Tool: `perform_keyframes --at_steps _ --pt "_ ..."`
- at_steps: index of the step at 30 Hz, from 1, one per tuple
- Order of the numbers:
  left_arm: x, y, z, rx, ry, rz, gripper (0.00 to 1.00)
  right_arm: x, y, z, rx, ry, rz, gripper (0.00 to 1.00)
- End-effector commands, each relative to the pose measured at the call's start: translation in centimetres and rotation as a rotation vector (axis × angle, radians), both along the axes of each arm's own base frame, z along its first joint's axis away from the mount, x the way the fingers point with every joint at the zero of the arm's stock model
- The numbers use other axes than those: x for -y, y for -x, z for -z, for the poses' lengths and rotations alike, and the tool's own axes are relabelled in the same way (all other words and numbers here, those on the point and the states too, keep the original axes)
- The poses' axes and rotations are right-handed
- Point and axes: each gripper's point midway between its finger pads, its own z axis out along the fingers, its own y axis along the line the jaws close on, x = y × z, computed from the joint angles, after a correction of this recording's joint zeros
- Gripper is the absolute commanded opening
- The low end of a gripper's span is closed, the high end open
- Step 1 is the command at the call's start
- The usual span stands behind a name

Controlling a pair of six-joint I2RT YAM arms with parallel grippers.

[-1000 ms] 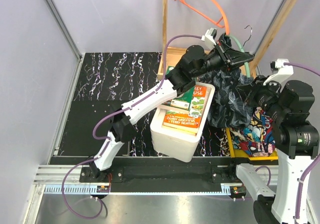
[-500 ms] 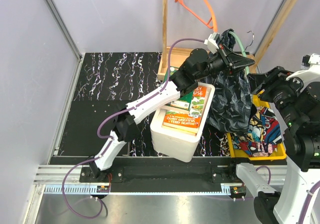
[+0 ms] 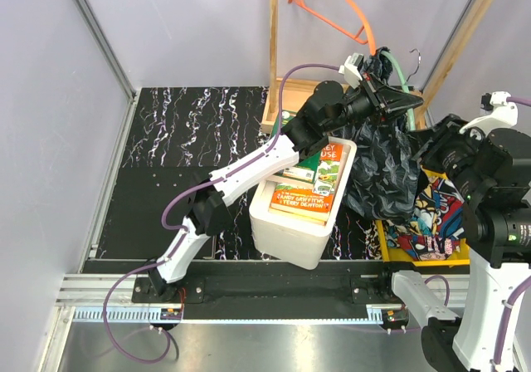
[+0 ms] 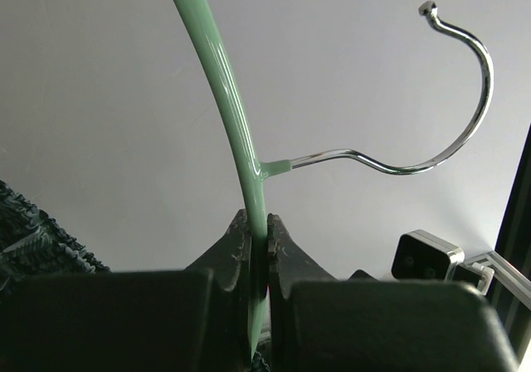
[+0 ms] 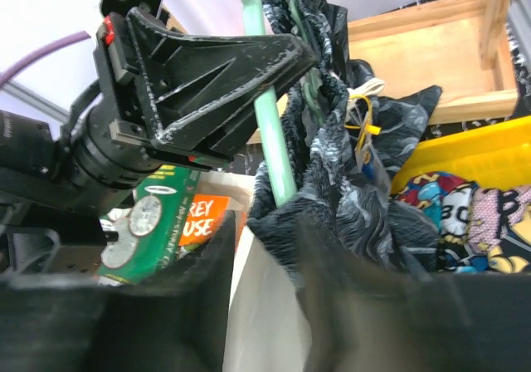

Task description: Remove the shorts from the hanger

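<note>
The left fingers (image 4: 226, 252) are clamping shut on the green hanger (image 4: 221, 81), holding it aloft.
The right fingers (image 5: 178, 305), parted and empty, are closing beside the dark leaf-print shorts (image 3: 386, 168), which are still hanging from the hanger; the comic-print shorts (image 3: 427, 214) are lying in the yellow bin (image 3: 431, 261). A fresh grab seems to be starting, so this pair is not yet off.

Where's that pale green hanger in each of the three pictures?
Top external: the green hanger is upper right, dark shorts hanging from it.
Left wrist: the hanger is centre, rising from the closed jaws.
Right wrist: the hanger is upper centre, slanting into the shorts.
Shared landmark: the left gripper clamped on it.
</note>
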Motion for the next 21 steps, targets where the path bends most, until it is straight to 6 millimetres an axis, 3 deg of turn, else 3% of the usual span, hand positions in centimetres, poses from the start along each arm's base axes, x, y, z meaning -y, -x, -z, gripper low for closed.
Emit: perform_keyframes --at_steps 1,5,8,9,10,11,12,19,21 --pt "-3.44 2.19 -7.60 0.113 0.189 0.004 0.00 0.16 -0.37 -0.18 0.010 0.003 0.009 0.30" --pt "-3.37 2.17 -7.44 0.110 0.185 0.006 0.00 0.28 -0.21 -0.10 0.012 0.009 0.014 0.14" --pt "-3.51 2.26 -7.77 0.107 0.200 0.011 0.00 0.29 -0.15 0.21 0.008 0.007 0.016 0.13" --pt "-3.44 2.22 -7.65 0.105 0.197 0.011 0.00 0.37 -0.08 0.21 0.009 0.008 0.020 0.17" --pt "-3.55 2.29 -7.82 0.108 0.199 0.011 0.00 0.43 -0.09 0.22 0.009 0.010 0.023 0.26" --pt "-3.55 2.32 -7.80 0.109 0.197 0.011 0.00 0.44 -0.12 0.20 0.009 0.011 0.023 0.43" --pt "-3.64 2.30 -7.88 0.112 0.198 0.011 0.00 0.50 -0.14 0.16 0.011 0.014 0.025 0.49" --pt "-3.87 2.59 -8.18 0.120 0.203 0.018 0.00 0.88 -0.44 0.45 0.001 0.033 0.040 0.51" --pt "-3.91 2.65 -8.23 0.120 0.205 0.020 0.00 0.76 -0.62 0.47 -0.002 0.030 0.034 0.42"
